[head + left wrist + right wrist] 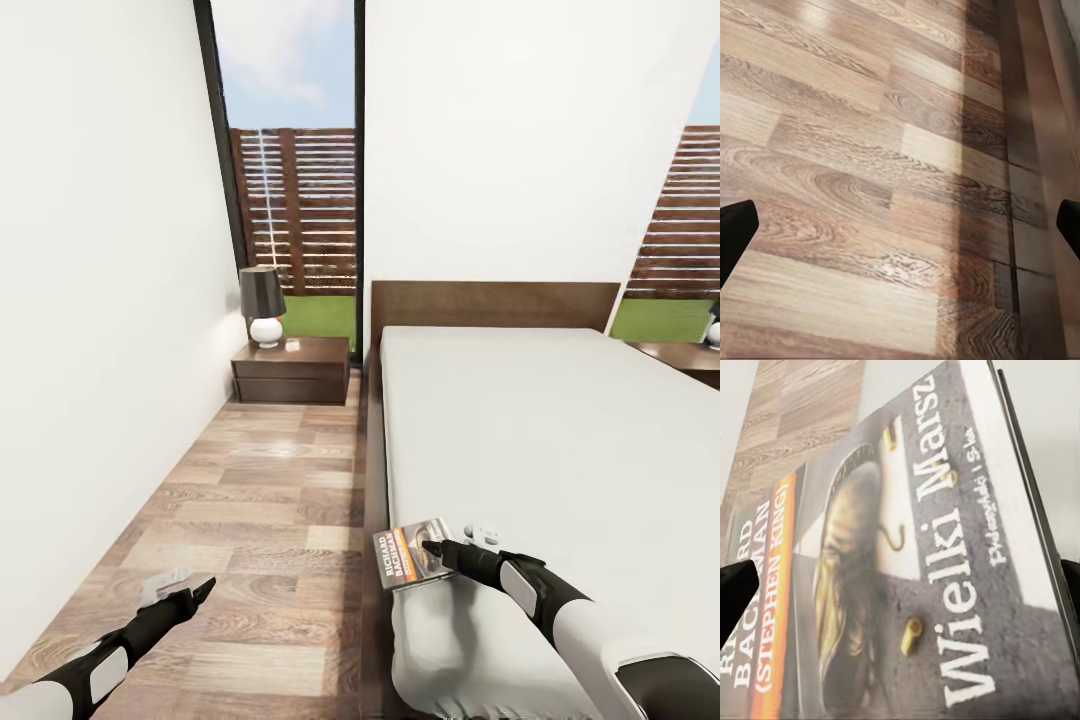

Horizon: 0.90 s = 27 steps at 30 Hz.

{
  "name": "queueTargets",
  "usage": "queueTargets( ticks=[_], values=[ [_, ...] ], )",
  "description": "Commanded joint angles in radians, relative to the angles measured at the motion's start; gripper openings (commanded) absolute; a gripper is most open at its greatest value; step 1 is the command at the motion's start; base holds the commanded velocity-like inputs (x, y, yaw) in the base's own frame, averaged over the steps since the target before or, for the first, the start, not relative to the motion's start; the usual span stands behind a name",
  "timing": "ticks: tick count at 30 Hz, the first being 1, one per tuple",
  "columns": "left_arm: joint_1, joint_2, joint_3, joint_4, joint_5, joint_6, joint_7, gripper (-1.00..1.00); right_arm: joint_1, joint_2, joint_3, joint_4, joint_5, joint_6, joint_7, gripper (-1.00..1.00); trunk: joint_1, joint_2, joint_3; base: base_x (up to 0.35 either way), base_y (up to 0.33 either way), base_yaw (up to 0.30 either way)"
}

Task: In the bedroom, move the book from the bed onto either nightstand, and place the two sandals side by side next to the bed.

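Book (412, 553): held tilted at the lower centre of the head view, over the bed (560, 440) near its left edge.
Right gripper (432, 548): at the book, fingers spread wide, holding it; the nearer arm.
Left gripper (198, 588): hanging over the floor (270, 500) at lower left, fingers apart, empty.
Nightstand (292, 369): waiting at centre left, beyond the book.

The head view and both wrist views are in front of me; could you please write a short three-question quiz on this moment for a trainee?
1. True or false: the book lies on the floor.
2. What stands on the nightstand: (a) a lamp, (b) a sandal, (c) a cup?
3. Which gripper is at the book?

Key:
1. False; it is held over the bed, near its edge.
2. (a), the lamp.
3. The right gripper; the left gripper hangs open over the floor.
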<state>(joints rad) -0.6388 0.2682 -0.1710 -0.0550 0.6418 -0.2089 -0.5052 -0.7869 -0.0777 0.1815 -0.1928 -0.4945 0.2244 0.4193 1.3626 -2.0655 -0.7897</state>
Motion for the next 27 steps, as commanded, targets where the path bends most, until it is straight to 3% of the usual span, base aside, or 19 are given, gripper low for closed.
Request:
queueTargets(
  ticks=[1, 8, 27],
  values=[
    [-0.001, 0.0, -0.008, 0.001, 0.007, -0.005, -0.003, 1.0, 0.0, -0.001, 0.01, 0.0, -0.008, 0.007, -0.001, 1.0, 0.0, 0.0, -0.001, -0.167, 0.0, 0.0],
    [-0.001, 0.0, -0.008, 0.001, 0.007, -0.006, -0.003, 1.0, 0.0, -0.001, 0.01, 0.0, -0.008, 0.007, -0.001, 1.0, 0.0, 0.0, -0.001, -0.167, 0.0, 0.0],
    [-0.001, 0.0, -0.008, 0.001, 0.007, -0.005, -0.003, 1.0, 0.0, -0.001, 0.01, 0.0, -0.008, 0.007, -0.001, 1.0, 0.0, 0.0, -0.001, -0.004, 0.0, 0.0]
  ],
)
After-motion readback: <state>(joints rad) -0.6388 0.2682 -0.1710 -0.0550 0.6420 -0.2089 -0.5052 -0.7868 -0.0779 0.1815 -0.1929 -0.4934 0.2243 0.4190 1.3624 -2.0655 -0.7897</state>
